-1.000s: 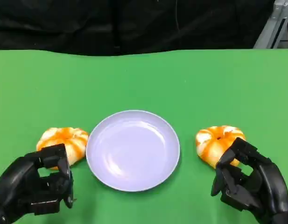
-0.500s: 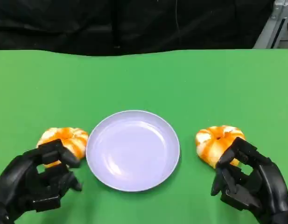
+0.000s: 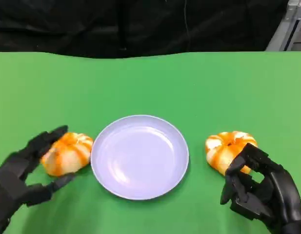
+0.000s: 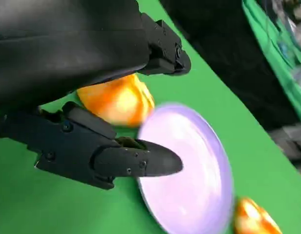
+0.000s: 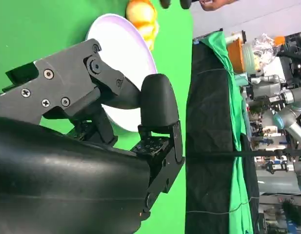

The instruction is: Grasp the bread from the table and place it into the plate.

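Observation:
A lavender plate (image 3: pixel 139 157) lies empty at the table's middle. One orange-and-white bread (image 3: pixel 68 153) sits just left of it, a second bread (image 3: pixel 230 147) just right of it. My left hand (image 3: pixel 24 176) is open, its fingers (image 3: pixel 49 139) spread on either side of the left bread without closing on it. In the left wrist view the fingers (image 4: pixel 140 162) frame that bread (image 4: pixel 116 100) beside the plate (image 4: pixel 189 170). My right hand (image 3: pixel 260 192) sits with fingers curled in, holding nothing, at the near edge of the right bread.
Green cloth (image 3: pixel 150 83) covers the table, with open room behind the plate up to the black backdrop. The right wrist view shows the plate (image 5: pixel 122 41) and the far bread (image 5: pixel 143 17) beyond my right hand (image 5: pixel 116 122).
My left hand has uncurled its fingers and reached forward, so they now flank the left bread. The right hand has stayed where it was.

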Tool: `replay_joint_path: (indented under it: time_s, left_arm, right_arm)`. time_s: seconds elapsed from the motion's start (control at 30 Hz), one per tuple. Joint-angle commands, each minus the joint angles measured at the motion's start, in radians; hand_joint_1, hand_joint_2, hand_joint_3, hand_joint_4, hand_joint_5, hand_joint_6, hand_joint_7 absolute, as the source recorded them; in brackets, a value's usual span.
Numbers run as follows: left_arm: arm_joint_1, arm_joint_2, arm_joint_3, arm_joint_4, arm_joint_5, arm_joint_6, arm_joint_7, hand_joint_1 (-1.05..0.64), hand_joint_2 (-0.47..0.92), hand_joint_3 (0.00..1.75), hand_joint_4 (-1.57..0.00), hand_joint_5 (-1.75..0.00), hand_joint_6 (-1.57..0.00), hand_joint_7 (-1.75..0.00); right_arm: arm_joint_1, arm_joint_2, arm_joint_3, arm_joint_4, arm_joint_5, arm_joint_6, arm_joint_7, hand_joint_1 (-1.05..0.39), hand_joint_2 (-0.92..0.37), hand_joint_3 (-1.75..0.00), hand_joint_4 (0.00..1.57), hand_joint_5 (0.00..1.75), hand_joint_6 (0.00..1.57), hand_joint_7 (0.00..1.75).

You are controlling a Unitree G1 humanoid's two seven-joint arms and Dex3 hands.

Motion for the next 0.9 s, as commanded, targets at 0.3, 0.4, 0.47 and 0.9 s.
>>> replay_joint_path:
  time_s: [0.3,0.4,0.47,0.9]
  left_arm:
    - [-0.264,0.147,-0.279,0.322,0.592,-0.007,0.437,-0.92,0.92,0.09,-0.03,-0.01,-0.33,-0.03]
    - [-0.314,0.153,-0.326,0.393,0.629,-0.004,0.466,-0.92,0.92,0.07,-0.05,-0.02,-0.35,-0.03]
    - [-0.343,0.153,-0.351,0.441,0.635,-0.010,0.474,-0.92,0.92,0.06,-0.06,-0.02,-0.36,-0.03]
    - [-0.487,0.125,-0.490,0.723,0.649,-0.056,0.513,-0.90,0.92,0.11,-0.12,-0.03,-0.38,-0.01]
  right_arm:
    - [-0.020,-0.012,-0.010,0.028,0.001,-0.030,0.010,-0.12,-0.66,-1.05,0.83,1.75,0.62,1.67]
    - [-0.018,-0.011,-0.008,0.025,-0.001,-0.029,0.007,-0.12,-0.67,-1.04,0.83,1.75,0.61,1.67]
    - [-0.018,-0.009,-0.007,0.024,0.002,-0.026,0.007,-0.12,-0.67,-1.04,0.83,1.75,0.61,1.67]
    - [-0.020,0.001,-0.004,0.032,-0.003,-0.043,-0.001,-0.12,-0.65,-1.08,0.85,1.75,0.65,1.66]
